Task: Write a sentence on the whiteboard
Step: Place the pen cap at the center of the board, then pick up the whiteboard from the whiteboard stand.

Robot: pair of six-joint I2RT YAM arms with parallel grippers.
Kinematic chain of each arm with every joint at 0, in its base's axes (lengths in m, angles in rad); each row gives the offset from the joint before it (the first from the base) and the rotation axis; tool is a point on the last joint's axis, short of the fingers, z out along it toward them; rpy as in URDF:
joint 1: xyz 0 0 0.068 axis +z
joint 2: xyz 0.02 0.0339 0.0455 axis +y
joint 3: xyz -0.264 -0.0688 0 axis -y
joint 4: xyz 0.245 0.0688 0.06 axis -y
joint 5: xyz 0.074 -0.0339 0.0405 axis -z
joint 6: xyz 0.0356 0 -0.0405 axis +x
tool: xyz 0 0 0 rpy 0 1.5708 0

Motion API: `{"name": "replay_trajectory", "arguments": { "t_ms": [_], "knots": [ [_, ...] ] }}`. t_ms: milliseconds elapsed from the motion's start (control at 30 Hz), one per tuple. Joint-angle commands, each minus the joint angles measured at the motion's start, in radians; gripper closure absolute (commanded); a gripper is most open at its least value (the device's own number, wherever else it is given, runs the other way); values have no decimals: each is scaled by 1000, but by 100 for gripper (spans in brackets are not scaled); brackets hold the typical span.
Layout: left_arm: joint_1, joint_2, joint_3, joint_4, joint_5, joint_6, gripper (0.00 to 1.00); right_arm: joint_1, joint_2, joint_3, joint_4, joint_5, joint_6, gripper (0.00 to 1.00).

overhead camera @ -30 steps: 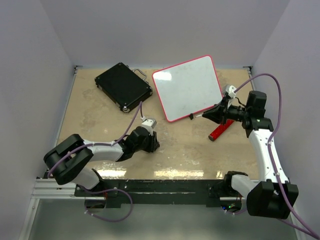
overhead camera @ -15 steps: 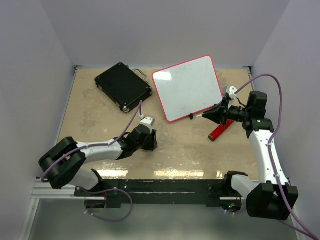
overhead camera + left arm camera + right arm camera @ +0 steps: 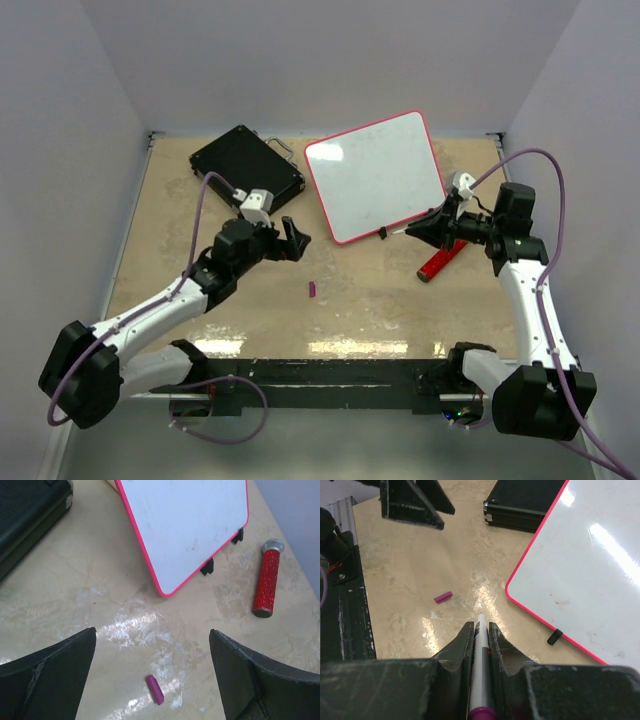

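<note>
White with a pink rim, the whiteboard [image 3: 375, 175] lies at the back of the table [image 3: 200, 260], just beside a black case [image 3: 245, 172]. The left gripper [image 3: 290, 238] hangs with jaws spread wide near 1 purple cap [image 3: 312, 289]. The right gripper [image 3: 425, 228] is clamped on a marker [image 3: 481, 665], its tip just off the board's near corner.

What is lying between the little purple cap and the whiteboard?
Nothing: the left wrist view shows only bare table between the purple cap and the near corner of the whiteboard; the top view agrees.

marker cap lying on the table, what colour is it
The marker cap is magenta, a purplish pink; it shows best in the left wrist view.
</note>
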Motion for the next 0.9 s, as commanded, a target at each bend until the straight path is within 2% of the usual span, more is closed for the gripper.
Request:
{"name": "replay_trajectory", "arguments": {
  "t_ms": [0, 200, 367, 600, 867],
  "knots": [
    [141, 54, 56, 188, 294, 12, 0, -5, 4, -12, 8, -4, -19, 100],
    [236, 330, 165, 390, 533, -72, 0, -5, 11, -12, 9, 7, -22, 100],
    [285, 535, 211, 601, 630, -152, 2, -6, 11, -12, 6, 7, -28, 100],
    [311, 762, 396, 619, 702, -159, 16, -6, 18, -9, 0, -2, -31, 100],
    [340, 918, 504, 697, 725, -221, 22, -5, 27, -8, -1, -10, -40, 100]
  ]
}}
